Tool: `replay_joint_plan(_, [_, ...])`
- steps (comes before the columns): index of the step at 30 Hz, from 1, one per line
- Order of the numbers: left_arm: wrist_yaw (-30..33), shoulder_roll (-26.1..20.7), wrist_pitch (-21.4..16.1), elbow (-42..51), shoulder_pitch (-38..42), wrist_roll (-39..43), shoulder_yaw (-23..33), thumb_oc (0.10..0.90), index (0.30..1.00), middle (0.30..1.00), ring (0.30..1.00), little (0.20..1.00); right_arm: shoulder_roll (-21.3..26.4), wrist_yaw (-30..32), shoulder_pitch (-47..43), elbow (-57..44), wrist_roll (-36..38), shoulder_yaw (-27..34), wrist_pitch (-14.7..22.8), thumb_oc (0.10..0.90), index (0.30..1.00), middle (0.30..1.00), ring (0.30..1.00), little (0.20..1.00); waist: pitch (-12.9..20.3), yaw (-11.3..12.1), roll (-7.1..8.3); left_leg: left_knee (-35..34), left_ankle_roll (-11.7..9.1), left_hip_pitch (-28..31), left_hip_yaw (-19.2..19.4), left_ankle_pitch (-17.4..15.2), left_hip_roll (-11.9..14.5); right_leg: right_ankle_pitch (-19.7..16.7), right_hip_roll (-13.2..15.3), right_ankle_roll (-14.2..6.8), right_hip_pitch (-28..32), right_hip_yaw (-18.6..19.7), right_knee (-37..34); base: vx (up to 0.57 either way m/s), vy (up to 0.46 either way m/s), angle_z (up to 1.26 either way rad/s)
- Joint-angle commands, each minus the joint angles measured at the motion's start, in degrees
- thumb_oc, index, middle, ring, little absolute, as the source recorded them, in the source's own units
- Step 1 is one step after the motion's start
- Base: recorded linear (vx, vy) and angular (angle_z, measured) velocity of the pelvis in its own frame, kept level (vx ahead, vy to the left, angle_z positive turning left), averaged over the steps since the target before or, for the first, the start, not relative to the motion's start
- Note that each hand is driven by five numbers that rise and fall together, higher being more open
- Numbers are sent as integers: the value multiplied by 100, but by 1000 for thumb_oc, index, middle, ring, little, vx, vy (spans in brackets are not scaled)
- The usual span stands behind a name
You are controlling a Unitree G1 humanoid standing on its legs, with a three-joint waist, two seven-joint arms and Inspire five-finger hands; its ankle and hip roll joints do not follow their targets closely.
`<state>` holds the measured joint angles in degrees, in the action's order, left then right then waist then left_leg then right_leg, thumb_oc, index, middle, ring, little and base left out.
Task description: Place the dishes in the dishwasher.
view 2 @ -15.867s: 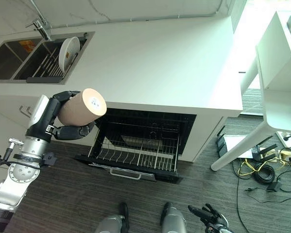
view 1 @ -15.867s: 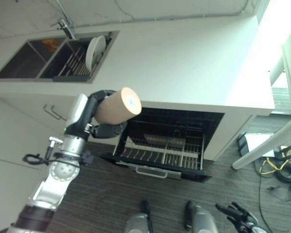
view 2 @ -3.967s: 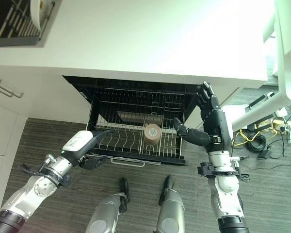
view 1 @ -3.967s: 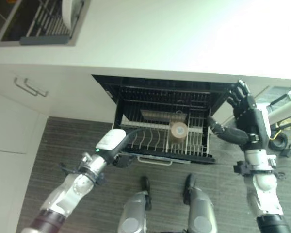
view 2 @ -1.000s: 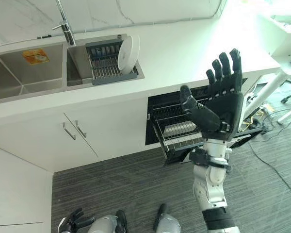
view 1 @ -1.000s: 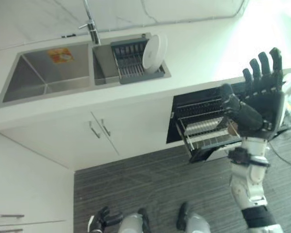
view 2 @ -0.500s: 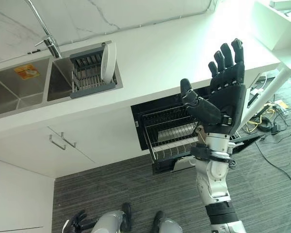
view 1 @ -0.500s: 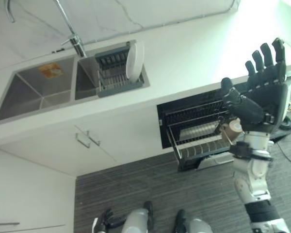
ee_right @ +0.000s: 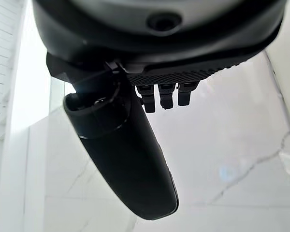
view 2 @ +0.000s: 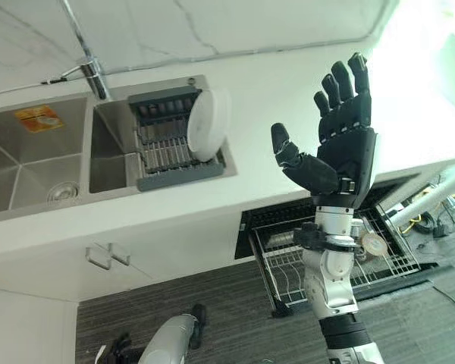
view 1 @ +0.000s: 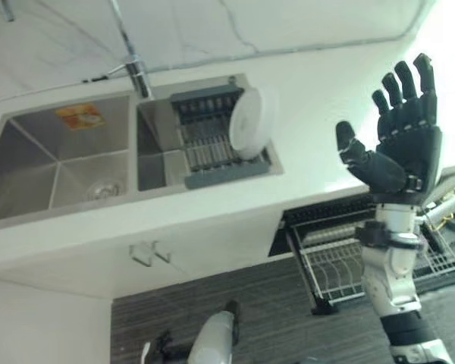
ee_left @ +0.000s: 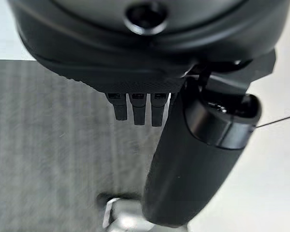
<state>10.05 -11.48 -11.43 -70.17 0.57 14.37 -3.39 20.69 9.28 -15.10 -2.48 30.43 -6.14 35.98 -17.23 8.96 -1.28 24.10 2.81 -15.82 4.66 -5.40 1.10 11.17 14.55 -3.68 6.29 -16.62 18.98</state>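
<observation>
right eye view shows the right hand raised high in front of the white countertop, fingers spread straight and thumb out, grasping nothing; its wrist view agrees, with only pale marble wall past the fingers. the round white plate stands on edge in the dark grey slotted drying rack set inside the stainless steel sink, near the tap, upright so it can drain and be lifted by its rim. below the counter the black wire dishwasher rack is pulled out, and a tan cylindrical cup lies in it, already loaded. the left hand hangs low over the dark floor, fingers relaxed and empty. judging by this, the plate is the dish left to fetch, and the raised hand looks poised to reach for it.
</observation>
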Motion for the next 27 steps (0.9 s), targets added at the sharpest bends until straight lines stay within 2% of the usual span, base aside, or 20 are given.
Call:
replay_joint_plan(1, [222, -116, -119, 45, -261, 37, -97, 800, 900, 900, 900, 900, 256, 58, -406, -659, -228, 231, 330, 800, 900, 900, 900, 900, 298, -33, -83, -691, -367, 296, -123, -14, 546, 155, -398, -243, -163, -207, -179, 44, 47, -17])
replay_joint_plan(4, [190, -126, -116, 65, -255, 53, -148, 800, 900, 900, 900, 900, 181, 143, -606, -695, -280, 133, 261, 800, 900, 900, 900, 900, 245, 68, -5, -691, -299, 296, -78, -52, 493, 71, -279, -324, -297, -172, -179, 60, 30, -24])
replay_joint_plan(5, [169, -153, -24, 200, -226, -33, -174, 800, 900, 900, 900, 900, 194, 158, -750, -728, -3, 128, 240, 800, 900, 900, 900, 900, 194, 143, 88, -691, -300, 191, -45, -25, 505, 51, -219, -379, -384, -174, -179, -7, -52, -30])
replay_joint_plan(6, [166, -157, -27, 203, -224, -30, -190, 800, 900, 900, 900, 900, 181, 166, -773, -730, 6, 122, 226, 800, 900, 900, 900, 900, 187, 149, 96, -691, -302, 177, -43, -21, 511, 46, -214, -381, -399, -170, -179, -68, -82, -29])
replay_joint_plan(11, [156, -147, 9, 228, -241, -141, -360, 800, 900, 900, 900, 900, 16, 82, -1091, -592, 439, 22, -380, 800, 900, 900, 900, 900, 59, 253, 139, -691, -351, 138, -28, 7, 598, -32, -106, -434, -531, -244, -179, 5, -26, -10])
replay_joint_plan(14, [201, -157, 50, 274, -255, -168, -429, 800, 900, 900, 900, 900, -51, 418, -1284, -419, 175, -80, -440, 800, 900, 900, 900, 900, 13, 304, 168, -691, -393, 126, 17, 46, 658, -87, -41, -453, -607, -284, -179, 32, -42, -7])
replay_joint_plan(17, [211, -179, 141, 416, -202, -195, -539, 800, 900, 900, 900, 900, -38, 861, -1589, -147, -5, -52, -562, 800, 900, 900, 900, 900, -45, 367, 135, -691, -465, 60, -33, 92, 708, -100, -24, -452, -670, -330, -179, 41, -36, -1])
replay_joint_plan(18, [189, -179, 200, 443, -197, -285, -600, 800, 900, 900, 900, 900, -24, 893, -1699, -45, 99, -44, -754, 800, 900, 900, 900, 900, -53, 410, 101, -691, -495, 20, -107, 113, 707, -81, -41, -434, -649, -350, -179, 73, -14, 1])
replay_joint_plan(27, [118, -109, 275, 454, -252, -671, -872, 800, 900, 900, 900, 900, -4, 1006, -1901, 204, 213, -156, -949, 800, 900, 900, 900, 900, -56, 511, -27, -691, -607, -96, -250, 208, 705, -1, -29, -405, -550, -445, -179, 48, 22, 4])
